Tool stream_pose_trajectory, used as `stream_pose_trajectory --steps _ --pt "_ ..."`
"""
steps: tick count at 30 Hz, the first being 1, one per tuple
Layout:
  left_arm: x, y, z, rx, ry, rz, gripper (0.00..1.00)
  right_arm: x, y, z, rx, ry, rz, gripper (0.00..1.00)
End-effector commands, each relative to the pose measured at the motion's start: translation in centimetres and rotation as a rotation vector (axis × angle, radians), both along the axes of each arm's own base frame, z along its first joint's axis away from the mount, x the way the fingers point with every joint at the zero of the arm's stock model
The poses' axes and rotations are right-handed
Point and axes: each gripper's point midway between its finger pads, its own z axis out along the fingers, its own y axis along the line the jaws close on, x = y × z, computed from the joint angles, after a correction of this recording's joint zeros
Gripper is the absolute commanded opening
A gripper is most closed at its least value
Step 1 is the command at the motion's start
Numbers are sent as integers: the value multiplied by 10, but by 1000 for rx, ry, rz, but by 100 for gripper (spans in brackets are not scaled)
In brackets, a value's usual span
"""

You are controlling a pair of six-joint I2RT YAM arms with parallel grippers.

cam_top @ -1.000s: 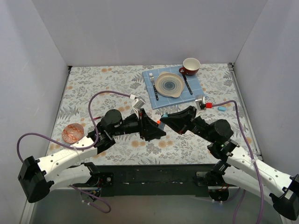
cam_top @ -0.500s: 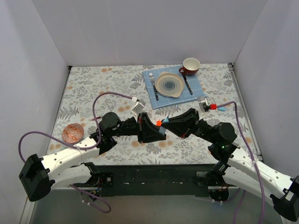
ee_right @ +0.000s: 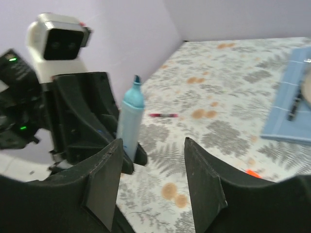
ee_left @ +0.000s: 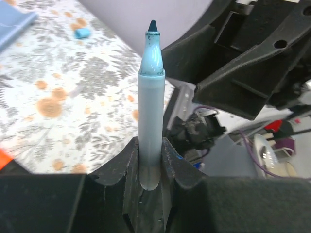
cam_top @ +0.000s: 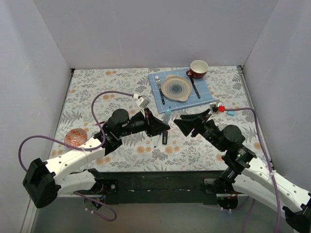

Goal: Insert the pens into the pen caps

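Note:
My left gripper point(ee_left: 149, 145) is shut on the lower end of a light-blue marker point(ee_left: 149, 92), whose uncapped dark tip points away from it. From above, that gripper point(cam_top: 165, 127) sits at table centre with the marker point(cam_top: 167, 116) sticking out. My right gripper point(cam_top: 178, 123) faces it from the right, open and empty point(ee_right: 153, 143), a short gap from the marker point(ee_right: 129, 119). A short black marker point(cam_top: 164, 137) and a thin pale pen point(cam_top: 156, 141) lie below the left gripper. A red pen point(ee_right: 164, 115) lies beyond it. A light-blue cap point(cam_top: 230, 112) and an orange cap point(ee_right: 251, 172) rest on the cloth.
A blue placemat point(cam_top: 204, 92) at the back holds a plate point(cam_top: 176, 88), a fork point(cam_top: 159, 87) and a knife point(cam_top: 195, 88); a red cup point(cam_top: 198, 69) stands behind it. An orange patterned dish point(cam_top: 75, 138) sits at the left. White walls enclose the table.
My right gripper has opened and drawn back to the right. My left gripper has shut on the light-blue marker and now holds it alone, swung a little towards the back.

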Motion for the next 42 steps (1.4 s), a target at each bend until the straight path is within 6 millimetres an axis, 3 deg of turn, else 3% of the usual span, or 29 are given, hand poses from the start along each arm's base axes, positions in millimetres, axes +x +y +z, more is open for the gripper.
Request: stream_pose_trajectory --steps 1,3,4,8,11,13,14,15,17,18,20,22,23,24,25,26,30,35,40,42 --pt "39 20 -3 85 -67 117 0 50 -54 -10 -101 84 -410 59" --pt "51 30 -10 125 -72 135 0 64 -71 -27 -209 110 -529 57" --pt "56 33 -16 155 -78 141 0 74 -91 -31 -244 123 -649 57" --pt "51 31 -29 228 -37 96 0 98 -130 -42 -397 155 -875 59" --pt "53 38 -31 283 -58 116 0 122 -155 -65 -494 213 -984 59" --pt "56 46 -35 322 -73 148 0 138 -176 -77 -465 294 -1041 59" --pt "57 51 -33 334 -108 166 0 146 -183 -96 -476 372 -1060 59" --pt "61 57 -33 348 -124 202 0 151 -203 -104 -458 457 -1108 59" --pt "58 68 -35 364 -170 230 0 159 -216 -132 -386 640 -1182 57" --pt "58 72 -35 364 -179 251 0 166 -229 -128 -336 690 -1233 57" --pt "59 77 -27 347 -201 291 0 168 -239 -157 -358 846 -1284 59" --pt "59 81 -19 328 -221 318 0 175 -258 -161 -335 929 -1340 62" --pt "60 83 -18 330 -224 331 0 179 -264 -177 -343 991 -1372 62" --pt "61 84 -16 331 -227 341 0 181 -277 -181 -332 1022 -1419 64" --pt "63 86 -17 337 -224 352 0 189 -283 -176 -313 1028 -1448 66" --pt "63 88 -18 342 -222 361 0 189 -288 -192 -354 1085 -1468 67" --pt "60 84 -19 340 -212 333 0 197 -309 -214 -403 1166 -1529 75" --pt "60 86 -17 340 -216 339 0 200 -321 -242 -341 1278 -1577 75" --pt "61 87 -18 347 -219 348 0 218 -331 -245 -250 1297 -1622 74" --pt "62 88 -19 353 -219 350 0 220 -334 -255 -250 1330 -1629 74"
